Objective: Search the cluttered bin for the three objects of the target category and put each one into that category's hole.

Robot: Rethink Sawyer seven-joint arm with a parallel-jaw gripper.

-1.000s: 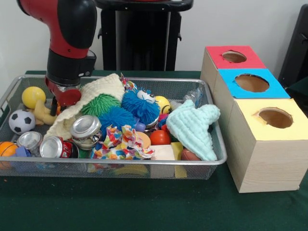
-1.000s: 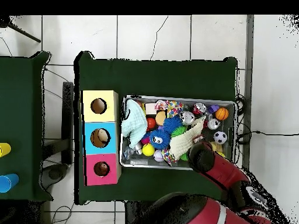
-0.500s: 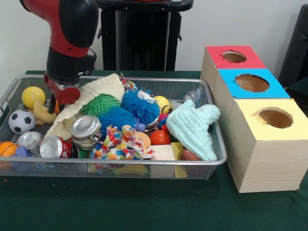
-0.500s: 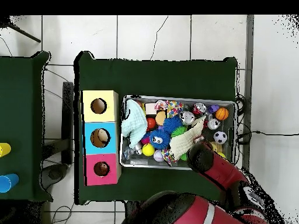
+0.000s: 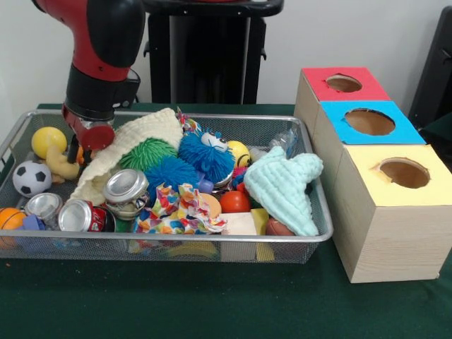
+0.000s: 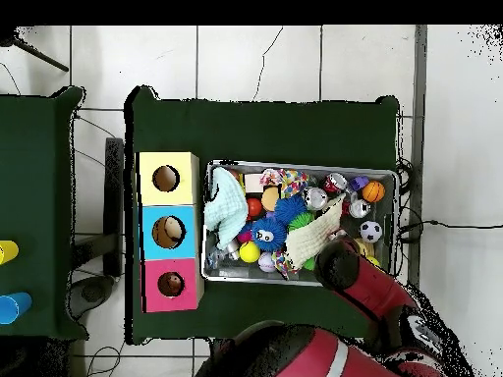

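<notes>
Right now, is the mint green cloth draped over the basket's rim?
No, in the front view the mint green cloth lies inside the wire basket, on the toys near its box-side end.

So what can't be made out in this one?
- Gripper: in the front view only its black fingers show below the arm's red end; in the overhead view the arm hides it.
- The wire basket's lower layer: buried under toys in both views.
- The red hole's contents: hidden by the rim in the front view; in the overhead view only a round reddish thing shows.

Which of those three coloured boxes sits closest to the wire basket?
The red-topped box; it stands right beside the wire basket, while blue and yellow stand a little farther from it.
</notes>
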